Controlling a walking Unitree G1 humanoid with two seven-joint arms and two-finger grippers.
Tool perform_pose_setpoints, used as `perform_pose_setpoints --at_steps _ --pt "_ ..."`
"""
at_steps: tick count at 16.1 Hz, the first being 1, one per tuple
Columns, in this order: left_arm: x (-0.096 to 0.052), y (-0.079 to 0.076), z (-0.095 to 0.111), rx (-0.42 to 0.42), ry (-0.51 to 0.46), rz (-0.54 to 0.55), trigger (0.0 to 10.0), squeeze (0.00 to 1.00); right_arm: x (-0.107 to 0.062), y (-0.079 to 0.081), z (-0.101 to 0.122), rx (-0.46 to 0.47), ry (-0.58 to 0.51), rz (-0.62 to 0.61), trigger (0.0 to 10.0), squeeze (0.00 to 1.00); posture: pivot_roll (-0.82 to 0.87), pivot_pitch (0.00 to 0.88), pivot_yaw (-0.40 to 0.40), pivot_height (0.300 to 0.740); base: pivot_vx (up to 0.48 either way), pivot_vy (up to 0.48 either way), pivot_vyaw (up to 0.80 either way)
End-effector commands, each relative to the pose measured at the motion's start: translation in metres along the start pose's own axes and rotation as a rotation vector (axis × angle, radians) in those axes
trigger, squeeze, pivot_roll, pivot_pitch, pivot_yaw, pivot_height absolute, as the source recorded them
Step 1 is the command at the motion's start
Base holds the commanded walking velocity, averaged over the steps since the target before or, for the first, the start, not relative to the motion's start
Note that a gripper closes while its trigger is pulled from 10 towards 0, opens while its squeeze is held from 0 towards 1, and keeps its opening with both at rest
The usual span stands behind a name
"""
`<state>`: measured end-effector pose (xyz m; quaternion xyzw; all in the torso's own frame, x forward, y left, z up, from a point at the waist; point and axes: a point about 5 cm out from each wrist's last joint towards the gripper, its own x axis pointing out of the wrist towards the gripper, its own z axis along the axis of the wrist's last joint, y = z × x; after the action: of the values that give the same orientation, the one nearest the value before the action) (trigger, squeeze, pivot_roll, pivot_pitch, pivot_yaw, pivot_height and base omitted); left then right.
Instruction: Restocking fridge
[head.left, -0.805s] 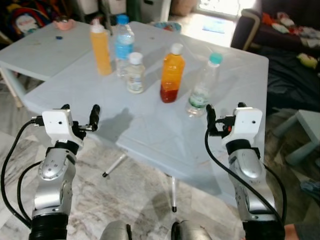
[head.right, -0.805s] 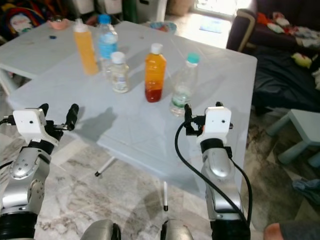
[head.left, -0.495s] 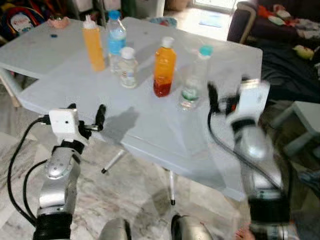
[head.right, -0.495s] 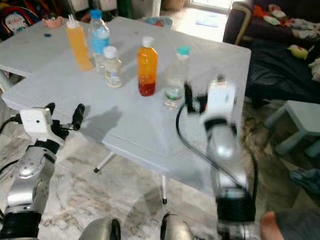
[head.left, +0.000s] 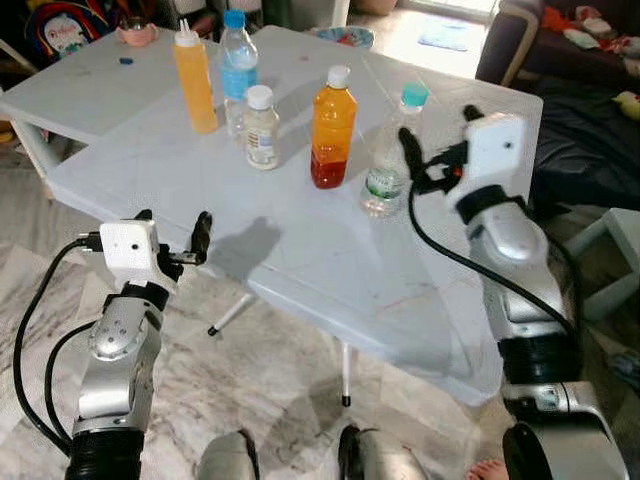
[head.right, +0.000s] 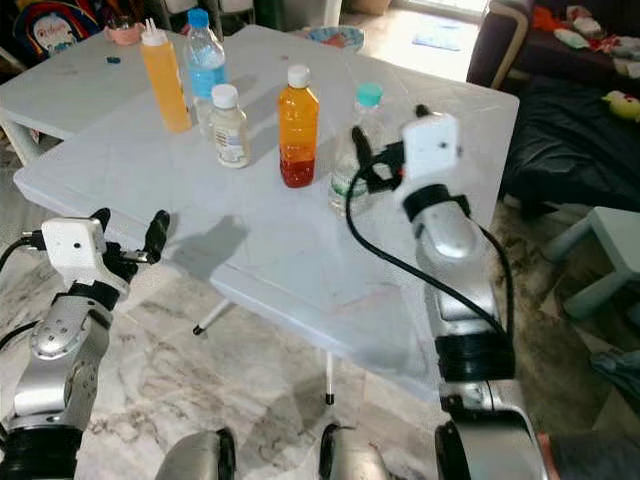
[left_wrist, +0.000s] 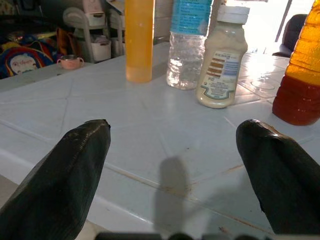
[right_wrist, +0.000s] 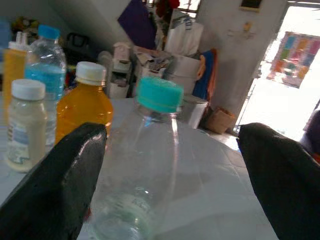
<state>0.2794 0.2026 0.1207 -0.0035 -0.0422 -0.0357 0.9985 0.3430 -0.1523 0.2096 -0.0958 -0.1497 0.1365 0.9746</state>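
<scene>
Five bottles stand on the pale table: an orange squeeze bottle, a blue-label water bottle, a small cream bottle, an orange juice bottle and a clear bottle with a teal cap. My right gripper is open, raised over the table just right of the clear bottle, which stands ahead of its spread fingers without touching them. My left gripper is open at the table's near left edge, with nothing between its fingers.
A second pale table joins on the left with a pink bowl. A blue dish sits at the far edge. A dark sofa and a small pale stool stand to the right. Marble floor lies below.
My right arm has risen and reached forward over the table, up to the teal-capped bottle. The left arm holds its place. The camera has shifted slightly.
</scene>
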Motion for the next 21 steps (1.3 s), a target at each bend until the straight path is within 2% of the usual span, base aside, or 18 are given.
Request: perform_pose_setpoints --at_steps 1,3,7,8,9,15,21 --pt "0.002 0.000 0.004 0.017 -0.009 -0.006 10.0 0.00 0.007 0.001 0.007 -0.013 -0.030 0.030 10.0 0.00 0.05 0.119 -0.028 0.740 0.000 0.000 0.00" --pt "0.002 0.000 0.005 0.025 -0.007 -0.010 10.0 0.00 0.017 -0.001 0.010 -0.025 -0.051 0.042 10.0 0.00 0.06 0.116 -0.028 0.740 0.000 0.000 0.00" --pt "0.003 0.001 0.005 0.030 -0.005 -0.012 10.0 0.00 0.027 -0.005 0.014 -0.026 -0.059 0.048 10.0 0.00 0.06 0.120 -0.024 0.740 0.000 0.000 0.00" --pt "0.002 0.000 0.005 0.032 -0.001 -0.015 10.0 0.00 0.033 -0.004 0.015 -0.010 -0.060 0.065 7.4 0.00 0.06 0.121 -0.023 0.740 0.000 0.000 0.00" --pt "0.002 -0.001 0.004 0.032 0.001 -0.017 10.0 0.00 0.036 -0.004 0.015 -0.002 -0.053 0.065 0.0 0.00 0.07 0.123 -0.022 0.740 0.000 0.000 0.00" --pt "0.000 0.000 0.004 0.037 0.006 -0.019 10.0 0.00 0.044 -0.003 0.022 -0.029 -0.036 0.081 0.0 0.00 0.07 0.132 -0.023 0.740 0.000 0.000 0.00" --pt "0.001 -0.001 0.003 0.037 0.015 -0.023 10.0 0.00 0.036 0.009 0.036 -0.025 -0.036 0.118 0.4 0.00 0.05 0.136 -0.025 0.740 0.000 0.000 0.00"
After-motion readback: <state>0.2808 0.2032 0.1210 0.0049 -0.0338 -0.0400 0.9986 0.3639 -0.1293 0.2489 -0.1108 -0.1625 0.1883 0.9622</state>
